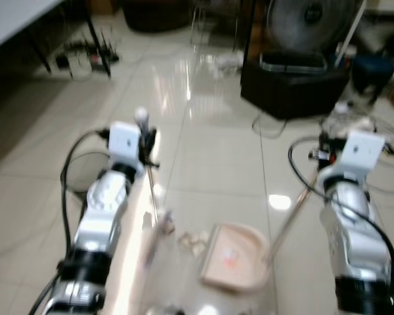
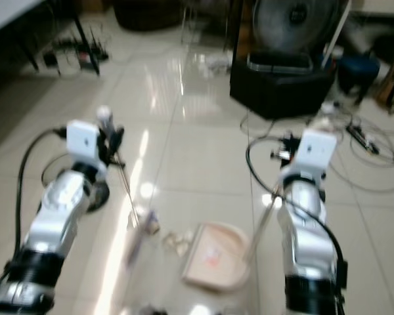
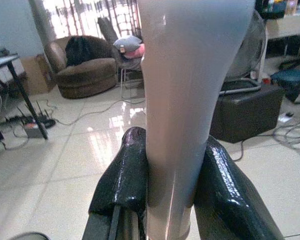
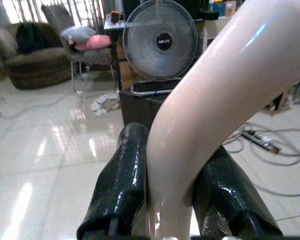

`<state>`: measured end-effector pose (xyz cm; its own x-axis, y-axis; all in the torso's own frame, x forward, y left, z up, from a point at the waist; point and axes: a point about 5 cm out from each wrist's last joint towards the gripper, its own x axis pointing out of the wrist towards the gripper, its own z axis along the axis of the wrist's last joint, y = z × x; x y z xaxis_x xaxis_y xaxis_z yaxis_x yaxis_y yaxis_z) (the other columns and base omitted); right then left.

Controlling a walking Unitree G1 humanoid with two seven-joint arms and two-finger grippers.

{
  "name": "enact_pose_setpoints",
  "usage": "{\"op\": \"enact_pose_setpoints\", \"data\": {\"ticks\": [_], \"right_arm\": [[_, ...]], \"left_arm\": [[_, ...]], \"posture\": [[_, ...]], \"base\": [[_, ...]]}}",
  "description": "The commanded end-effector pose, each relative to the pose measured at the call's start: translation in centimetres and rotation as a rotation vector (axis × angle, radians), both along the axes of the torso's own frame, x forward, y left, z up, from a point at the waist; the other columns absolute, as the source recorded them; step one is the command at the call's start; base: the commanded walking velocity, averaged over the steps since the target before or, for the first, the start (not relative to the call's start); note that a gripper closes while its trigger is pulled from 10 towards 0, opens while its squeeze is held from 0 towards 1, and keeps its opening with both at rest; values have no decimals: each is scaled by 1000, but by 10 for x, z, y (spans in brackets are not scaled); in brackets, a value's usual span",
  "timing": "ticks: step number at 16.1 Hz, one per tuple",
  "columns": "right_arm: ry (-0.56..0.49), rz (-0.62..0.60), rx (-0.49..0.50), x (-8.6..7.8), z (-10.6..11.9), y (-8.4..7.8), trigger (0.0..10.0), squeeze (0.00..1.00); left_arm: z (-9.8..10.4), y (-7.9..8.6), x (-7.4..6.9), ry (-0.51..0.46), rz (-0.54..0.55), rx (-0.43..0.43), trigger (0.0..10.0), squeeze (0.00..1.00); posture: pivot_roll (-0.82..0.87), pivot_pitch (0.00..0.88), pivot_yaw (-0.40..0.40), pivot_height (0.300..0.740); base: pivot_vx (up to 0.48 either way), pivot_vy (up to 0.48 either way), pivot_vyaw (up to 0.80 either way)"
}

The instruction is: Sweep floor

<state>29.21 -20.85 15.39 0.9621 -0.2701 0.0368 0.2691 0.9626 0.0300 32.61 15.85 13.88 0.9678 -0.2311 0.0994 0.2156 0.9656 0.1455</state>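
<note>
My left gripper (image 1: 144,141) is shut on the thin handle of a broom (image 1: 151,197), whose head (image 1: 156,226) rests on the tiled floor beside a small heap of pale scraps (image 1: 194,241). In the left wrist view the broom handle (image 3: 187,100) stands clamped between the two black fingers (image 3: 122,175). My right gripper (image 1: 328,154) is shut on the long handle of a pink dustpan (image 1: 236,257) lying on the floor just right of the scraps. The curved dustpan handle (image 4: 210,90) sits between the right fingers (image 4: 120,180).
A black box (image 1: 292,85) with a fan (image 1: 308,20) on it stands ahead on the right, with cables (image 2: 354,151) strewn on the floor near it. A power strip and wires (image 1: 85,59) lie under a table (image 1: 13,20) at the far left. A brown armchair (image 3: 82,67) stands further back.
</note>
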Motion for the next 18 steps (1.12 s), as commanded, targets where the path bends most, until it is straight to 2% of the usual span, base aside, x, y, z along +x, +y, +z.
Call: {"op": "enact_pose_setpoints", "data": {"ticks": [1,4,6,8,15,18], "right_arm": [[-44,-29,-29,-3,10,-9,10000,0],[-43,-23,41,-5,7,-6,10000,0],[-34,-16,-18,-5,6,-5,10000,0],[-43,-13,-14,-6,7,-4,10000,0],[-73,-31,-34,-5,12,-12,10000,0],[-118,-57,-44,-1,21,-25,10000,0]], "left_arm": [[8,-9,2,-43,-33,-4,10000,0],[7,-14,1,-37,-56,0,10000,0],[5,-15,1,-32,-57,-4,10000,0],[4,-15,1,-33,-53,-15,10000,0],[9,-10,0,-74,-25,-14,10000,0],[13,-9,7,-78,-27,-4,10000,0]], "posture": [[-33,59,62,740],[-37,49,62,740],[-39,44,63,740],[-42,41,60,740],[-28,59,51,740],[-25,70,54,740]], "base": [[420,0,0],[420,0,-525],[414,0,-394],[319,0,0],[0,0,0],[0,0,0]]}}
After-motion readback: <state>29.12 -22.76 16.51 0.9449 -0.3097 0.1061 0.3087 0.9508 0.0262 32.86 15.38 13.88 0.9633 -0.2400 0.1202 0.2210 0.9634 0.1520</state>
